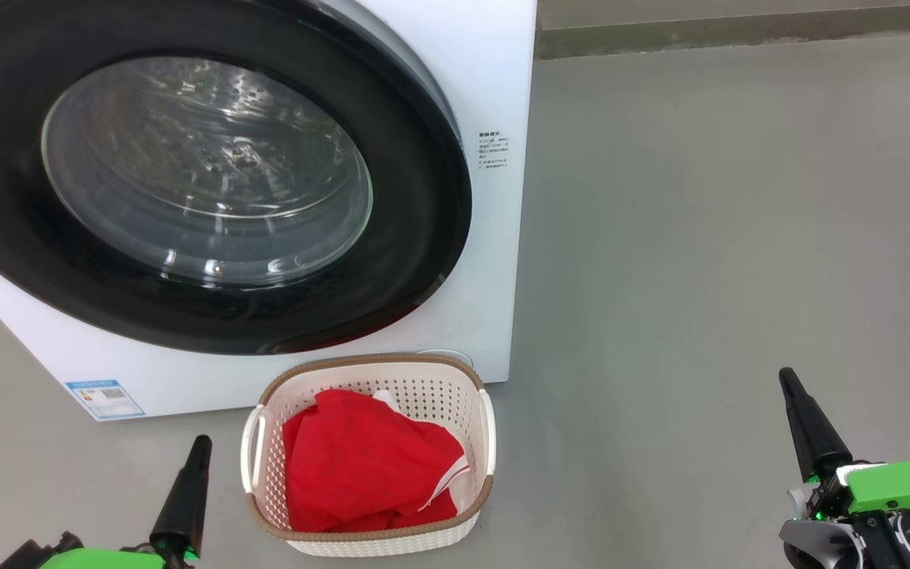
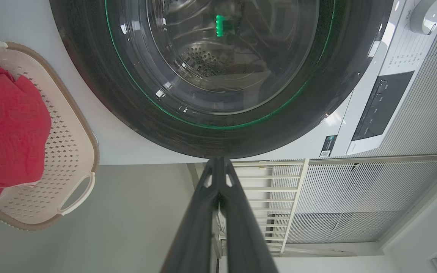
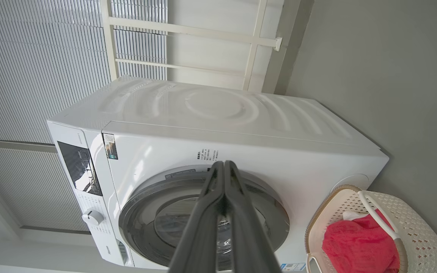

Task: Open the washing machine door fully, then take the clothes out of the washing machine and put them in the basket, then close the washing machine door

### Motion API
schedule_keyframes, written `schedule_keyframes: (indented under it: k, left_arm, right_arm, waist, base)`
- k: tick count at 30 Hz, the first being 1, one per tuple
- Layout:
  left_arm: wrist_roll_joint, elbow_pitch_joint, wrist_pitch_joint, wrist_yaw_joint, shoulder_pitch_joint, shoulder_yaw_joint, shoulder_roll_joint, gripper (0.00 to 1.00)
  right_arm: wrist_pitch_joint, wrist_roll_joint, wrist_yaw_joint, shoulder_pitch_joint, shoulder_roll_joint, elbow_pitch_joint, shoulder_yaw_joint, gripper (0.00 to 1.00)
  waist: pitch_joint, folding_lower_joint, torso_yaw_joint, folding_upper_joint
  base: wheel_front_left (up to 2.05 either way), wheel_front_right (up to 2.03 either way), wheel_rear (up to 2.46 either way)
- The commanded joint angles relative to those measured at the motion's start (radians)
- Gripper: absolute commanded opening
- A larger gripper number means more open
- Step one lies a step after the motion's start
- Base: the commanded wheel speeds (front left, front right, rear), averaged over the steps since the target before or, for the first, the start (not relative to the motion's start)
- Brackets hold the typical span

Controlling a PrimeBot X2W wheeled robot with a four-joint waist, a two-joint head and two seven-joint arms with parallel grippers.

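Left pincer (image 1: 199, 447) and right pincer (image 1: 788, 381) are pinched shut and empty, well apart from the washing machine (image 1: 494, 79). The clothes (image 1: 368, 466) lie in the basket (image 1: 368, 362) just in front of it. The washing machine door (image 1: 210, 174) looks flush; if unlatched, it could swing open.

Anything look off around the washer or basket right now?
Nothing stands out. The door sits closed on the washer. The clothes lie inside the upright basket, none on the floor. The left end effector and right end effector are shut and empty.
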Motion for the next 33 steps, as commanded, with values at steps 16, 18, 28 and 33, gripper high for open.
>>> schedule_keyframes:
  k: [16, 18, 28, 33]
  left_arm:
    - [-0.011, -0.02, 0.009, -0.007, -0.041, 0.039, 0.009, 0.0]
    - [-0.01, -0.02, 0.009, -0.007, -0.041, 0.039, 0.009, 0.0]
    - [-0.009, -0.02, 0.01, -0.007, -0.041, 0.04, 0.008, 0.0]
    - [-0.009, -0.02, 0.011, -0.007, -0.041, 0.041, 0.008, 0.0]
  right_arm:
    - [0.007, 0.0, -0.001, -0.041, -0.01, -0.03, 0.014, 0.0]
    - [0.007, 0.0, -0.001, -0.041, -0.01, -0.03, 0.014, 0.0]
    - [0.009, -0.002, -0.001, -0.041, -0.008, -0.03, 0.012, 0.0]
    - [0.009, -0.002, -0.001, -0.041, -0.008, -0.03, 0.011, 0.0]
  waist:
    - [0.0, 0.0, 0.0, 0.0]
    - [0.0, 0.0, 0.0, 0.0]
    - [0.0, 0.0, 0.0, 0.0]
    - [0.0, 0.0, 0.0, 0.0]
  base:
    - [0.0, 0.0, 0.0]
    - [0.0, 0.0, 0.0]
    - [0.0, 0.0, 0.0]
    - [0.0, 0.0, 0.0]
